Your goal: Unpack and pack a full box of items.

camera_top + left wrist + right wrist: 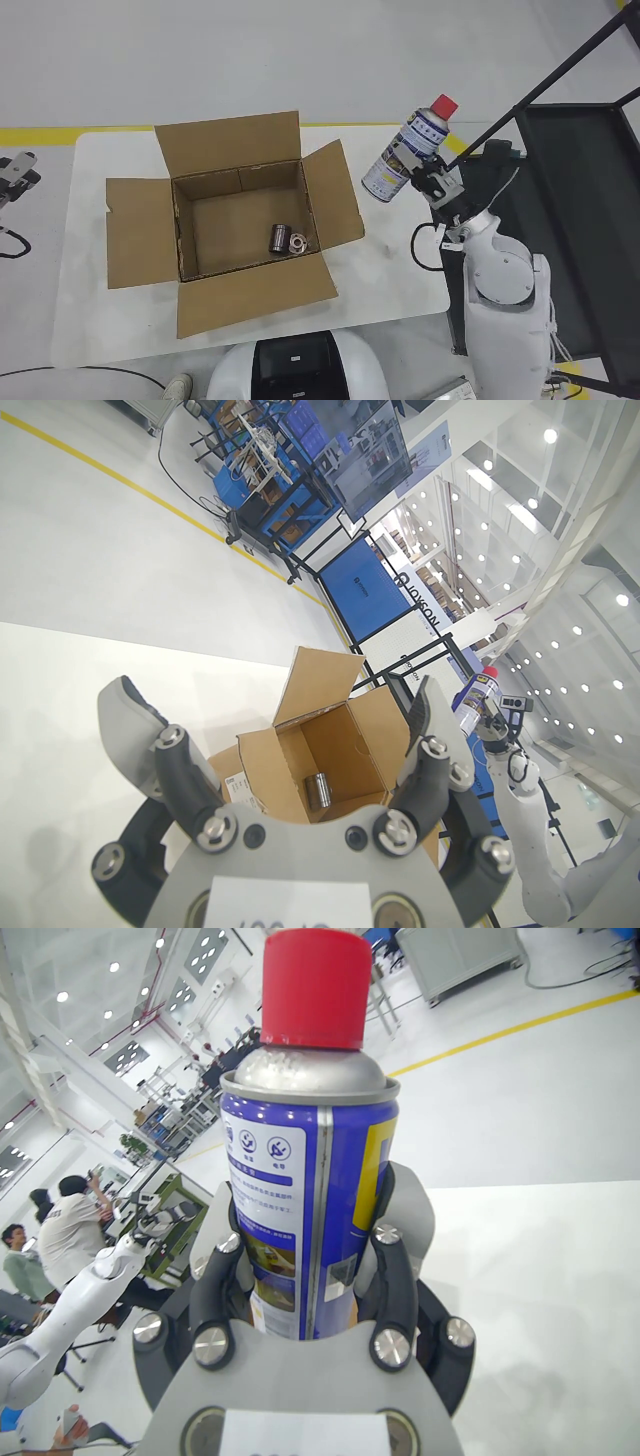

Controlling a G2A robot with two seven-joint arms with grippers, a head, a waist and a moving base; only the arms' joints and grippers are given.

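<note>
An open cardboard box (145, 232) stands on the white table (390, 275), flaps spread out. On its floor lies a small metal cylinder (279, 238) beside a small pale roll (297, 242). My right gripper (425, 175) is shut on a blue spray can (408, 150) with a red cap, held tilted in the air past the box's right flap. The spray can (310, 1168) sits between the right fingers (400, 1208). My left gripper (277, 705) hangs open and empty off the table's left side, facing the box (360, 720) and the cylinder (318, 790).
A dark metal cart frame (580, 190) stands close by the table's right edge, next to the right arm. A yellow floor line (40, 134) runs behind the table. White tabletop lies bare in front of the box's right flap.
</note>
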